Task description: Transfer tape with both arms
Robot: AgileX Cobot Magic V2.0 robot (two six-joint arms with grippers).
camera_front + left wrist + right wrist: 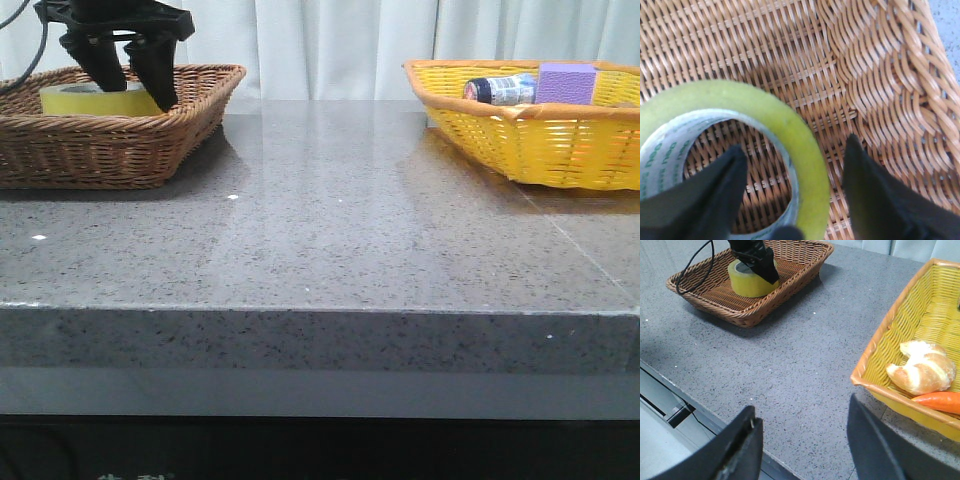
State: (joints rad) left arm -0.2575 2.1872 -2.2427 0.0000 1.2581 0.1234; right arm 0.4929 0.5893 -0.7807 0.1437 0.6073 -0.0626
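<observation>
The tape [95,98], a wide yellow roll with a white core printed in green, lies flat in the brown wicker basket [185,125] at the far left. My left gripper [138,85] is open and straddles the roll's wall [805,155]: one finger [715,190] is inside the core, the other finger [870,195] outside. The roll and the left gripper also show in the right wrist view [751,282]. My right gripper [802,440] is open and empty, above the table's front edge; it is out of the front view.
A yellow basket [520,135] at the far right holds a dark-capped bottle [500,90] and a purple block [567,82]. In the right wrist view it holds a bread roll [922,367] and a carrot [940,401]. Grey stone table [330,220] lies between the baskets.
</observation>
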